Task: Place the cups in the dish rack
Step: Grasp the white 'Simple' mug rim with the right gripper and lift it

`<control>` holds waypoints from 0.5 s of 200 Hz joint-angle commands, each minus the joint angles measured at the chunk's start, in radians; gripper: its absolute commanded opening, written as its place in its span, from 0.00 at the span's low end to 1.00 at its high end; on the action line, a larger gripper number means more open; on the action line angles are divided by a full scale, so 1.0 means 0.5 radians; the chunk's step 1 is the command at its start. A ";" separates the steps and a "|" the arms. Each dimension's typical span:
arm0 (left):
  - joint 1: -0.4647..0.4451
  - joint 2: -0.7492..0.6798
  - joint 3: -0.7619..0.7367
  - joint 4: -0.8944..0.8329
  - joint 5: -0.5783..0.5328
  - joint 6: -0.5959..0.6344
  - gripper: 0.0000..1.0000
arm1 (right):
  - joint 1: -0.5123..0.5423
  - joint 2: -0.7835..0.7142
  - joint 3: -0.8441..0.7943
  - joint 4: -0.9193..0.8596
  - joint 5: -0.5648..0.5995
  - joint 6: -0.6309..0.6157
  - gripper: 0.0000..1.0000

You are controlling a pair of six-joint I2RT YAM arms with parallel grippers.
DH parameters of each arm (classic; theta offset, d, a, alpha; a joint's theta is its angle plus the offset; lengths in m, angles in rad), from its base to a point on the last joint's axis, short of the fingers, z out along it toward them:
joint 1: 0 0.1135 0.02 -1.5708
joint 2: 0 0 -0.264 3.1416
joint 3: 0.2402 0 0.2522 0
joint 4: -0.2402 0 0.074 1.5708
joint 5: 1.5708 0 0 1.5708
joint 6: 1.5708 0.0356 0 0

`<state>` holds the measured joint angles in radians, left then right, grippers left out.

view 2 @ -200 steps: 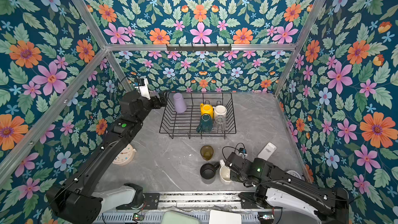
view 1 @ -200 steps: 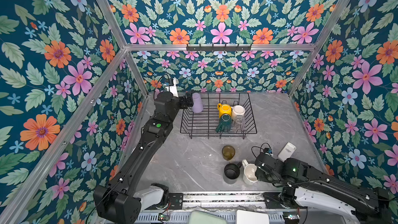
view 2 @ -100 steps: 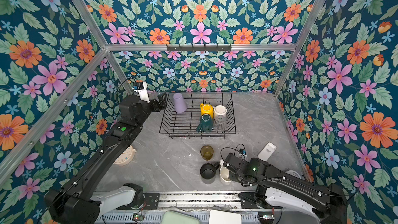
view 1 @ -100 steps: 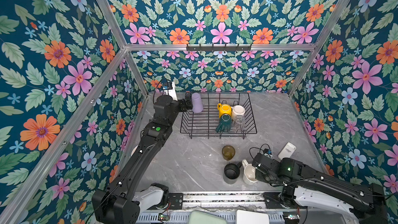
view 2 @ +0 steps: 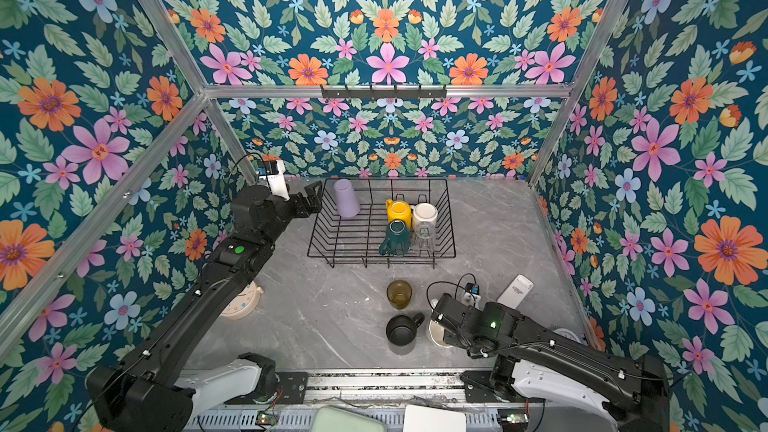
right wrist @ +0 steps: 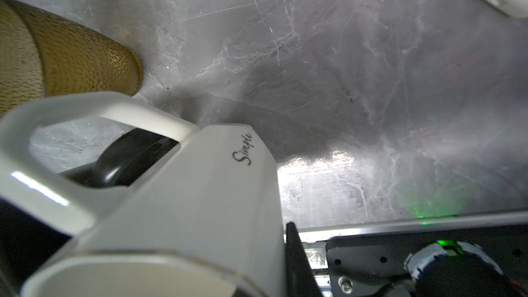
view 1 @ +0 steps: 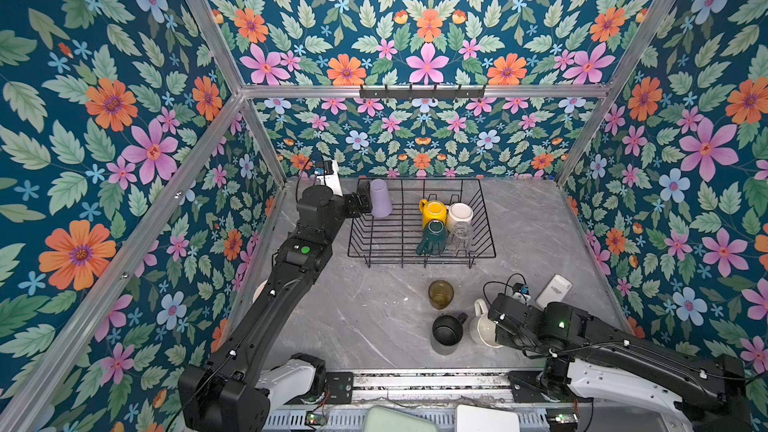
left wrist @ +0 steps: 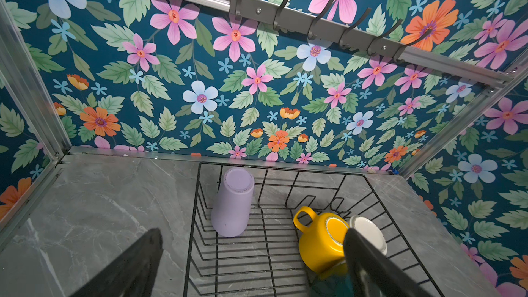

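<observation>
Nearest the front edge of the table (view 1: 365, 326), the change is found at the right gripper (view 1: 498, 325). Its jaws, seen part-spread beside the white mug (view 1: 478, 326) a second ago, are now drawn almost together on that mug's wall. In the right wrist view one finger is seen pressed against the outside, while the other is hidden, presumably inside the rim. The mug is not shown raised and is judged to be resting on the table, just beside the black mug (view 1: 446, 329), with the amber glass (view 1: 440, 293) a little farther back. A grasp is thus judged to be made, and a lift toward the dish rack (view 1: 390, 256) is judged to be the step at hand. Farther off, four cups are held upturned in the rack's right half: the dark-green mug (view 1: 432, 238), the clear glass (view 1: 460, 236), the yellow mug (view 1: 433, 209) and a pale mug (view 1: 459, 214). In the rack's far left corner the lilac tumbler (view 1: 380, 198) is stood upside down, and the left gripper (view 1: 363, 199) is kept spread wide just beside it, with nothing held. Five cups are therefore counted as loaded and three as outstanding.
</observation>
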<state>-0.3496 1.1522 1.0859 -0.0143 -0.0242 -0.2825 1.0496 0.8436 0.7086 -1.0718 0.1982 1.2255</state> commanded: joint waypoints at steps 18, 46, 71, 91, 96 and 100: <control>0.028 -0.041 -0.069 0.134 0.243 -0.039 1.00 | 0.002 -0.089 0.216 -0.301 0.232 -0.042 0.00; 0.061 -0.106 -0.168 0.324 0.693 -0.072 1.00 | -0.022 -0.224 0.423 -0.417 0.379 -0.114 0.00; 0.064 -0.158 -0.268 0.558 1.183 -0.139 1.00 | -0.191 -0.360 0.472 -0.129 0.266 -0.345 0.00; 0.064 -0.163 -0.349 0.744 1.493 -0.205 1.00 | -0.466 -0.401 0.410 0.236 -0.062 -0.530 0.00; 0.064 -0.168 -0.362 0.769 1.548 -0.218 1.00 | -0.545 -0.400 0.396 0.318 -0.153 -0.557 0.00; 0.064 -0.168 -0.372 0.782 1.586 -0.227 1.00 | -0.598 -0.395 0.383 0.384 -0.220 -0.577 0.00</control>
<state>-0.3187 1.0737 0.9257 0.2279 0.5209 -0.3458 0.8577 0.6502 0.9199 -1.1484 0.2672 1.0599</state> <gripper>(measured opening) 0.996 0.099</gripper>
